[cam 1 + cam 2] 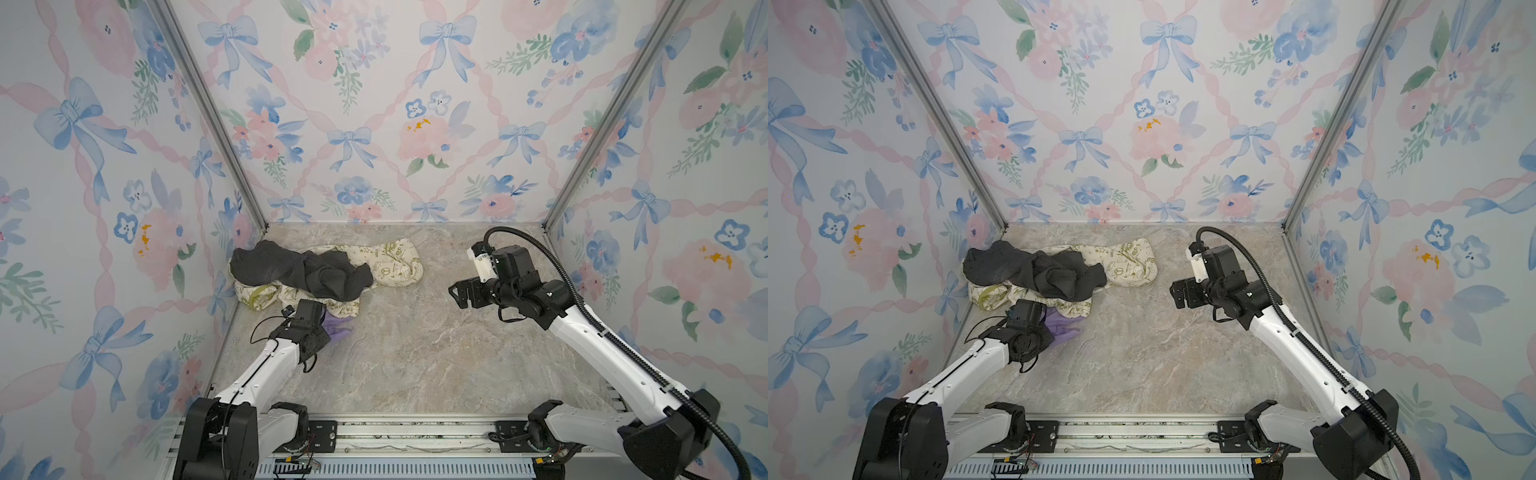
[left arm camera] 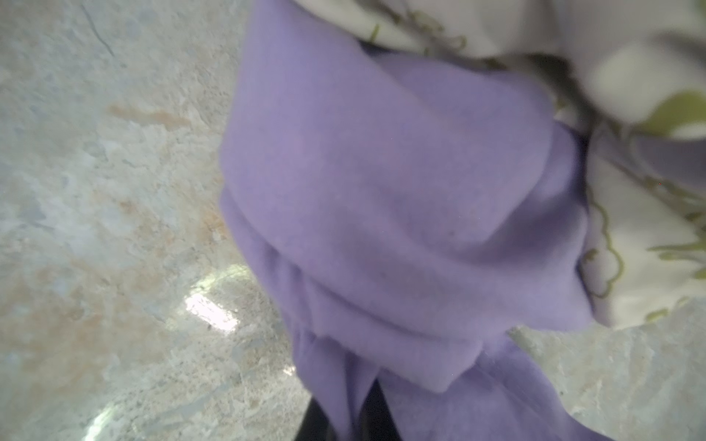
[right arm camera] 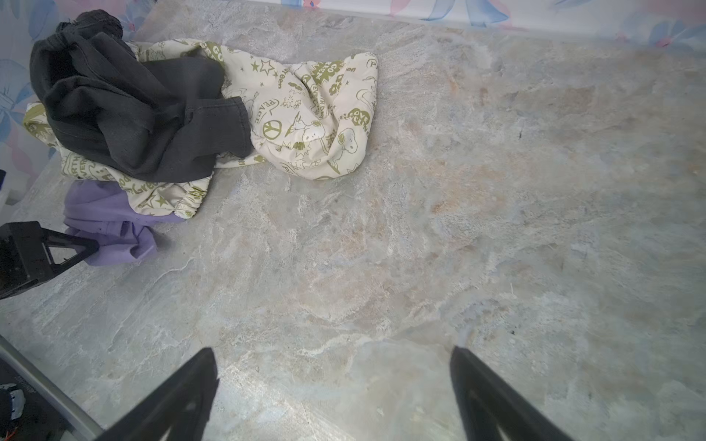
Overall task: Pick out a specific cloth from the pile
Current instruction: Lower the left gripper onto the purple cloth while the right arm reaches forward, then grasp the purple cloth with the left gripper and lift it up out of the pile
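Right wrist, left tool (image 3: 91, 248) pinching cloth (image 3: 103, 208) edge, right tool (image 3: 331, 349) agape over table (image 3: 420, 229)

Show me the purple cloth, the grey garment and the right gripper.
purple cloth (image 3: 101, 210): right wrist view, on its upper fold beside the printed fabric.
grey garment (image 1: 282, 268): a top view, on its bunched middle.
right gripper (image 3: 333, 351): right wrist view, midway between its open fingertips.
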`<move>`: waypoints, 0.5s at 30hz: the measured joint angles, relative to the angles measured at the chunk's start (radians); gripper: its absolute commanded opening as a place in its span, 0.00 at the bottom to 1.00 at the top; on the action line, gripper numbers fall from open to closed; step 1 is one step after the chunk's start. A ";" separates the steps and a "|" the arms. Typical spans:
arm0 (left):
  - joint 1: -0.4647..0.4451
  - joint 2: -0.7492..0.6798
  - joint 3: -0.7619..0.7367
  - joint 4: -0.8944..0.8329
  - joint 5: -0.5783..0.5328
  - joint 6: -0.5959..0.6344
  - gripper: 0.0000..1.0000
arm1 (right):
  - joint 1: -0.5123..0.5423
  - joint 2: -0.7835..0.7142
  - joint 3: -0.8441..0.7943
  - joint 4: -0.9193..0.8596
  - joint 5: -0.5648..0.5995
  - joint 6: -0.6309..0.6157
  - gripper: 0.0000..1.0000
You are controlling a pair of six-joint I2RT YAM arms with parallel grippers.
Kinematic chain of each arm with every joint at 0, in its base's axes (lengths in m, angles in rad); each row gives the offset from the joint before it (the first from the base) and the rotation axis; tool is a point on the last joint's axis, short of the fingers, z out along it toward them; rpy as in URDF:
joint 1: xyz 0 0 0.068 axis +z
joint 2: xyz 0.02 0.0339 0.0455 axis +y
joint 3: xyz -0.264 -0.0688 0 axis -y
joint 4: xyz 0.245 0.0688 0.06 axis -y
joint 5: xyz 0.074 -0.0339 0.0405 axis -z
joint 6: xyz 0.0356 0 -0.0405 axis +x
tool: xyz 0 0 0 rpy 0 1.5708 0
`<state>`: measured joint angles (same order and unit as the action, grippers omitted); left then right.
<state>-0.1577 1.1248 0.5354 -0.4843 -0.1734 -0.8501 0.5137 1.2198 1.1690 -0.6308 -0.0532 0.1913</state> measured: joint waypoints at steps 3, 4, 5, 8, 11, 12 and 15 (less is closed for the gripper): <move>0.000 -0.011 0.019 -0.001 -0.001 0.009 0.00 | 0.013 0.000 0.000 0.006 0.004 0.005 0.97; 0.000 -0.018 0.029 -0.002 0.000 0.012 0.00 | 0.017 0.000 0.000 0.009 0.005 0.007 0.97; 0.000 -0.027 0.040 -0.003 0.000 0.016 0.00 | 0.021 0.000 0.000 0.012 0.005 0.008 0.97; 0.000 -0.053 0.087 -0.003 -0.001 0.032 0.00 | 0.039 0.000 0.000 0.022 0.010 0.013 0.97; 0.000 -0.070 0.136 -0.006 0.000 0.055 0.00 | 0.060 0.002 0.008 0.021 0.015 0.019 0.97; 0.000 -0.071 0.158 -0.006 0.002 0.066 0.00 | 0.071 0.005 0.015 0.023 0.021 0.019 0.97; 0.000 -0.071 0.214 -0.005 0.007 0.097 0.00 | 0.103 0.017 0.031 0.028 0.036 0.022 0.97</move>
<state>-0.1577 1.0534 0.7498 -0.4892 -0.1665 -0.7528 0.6163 1.2369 1.1999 -0.6025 -0.0174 0.2134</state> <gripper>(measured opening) 0.048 0.970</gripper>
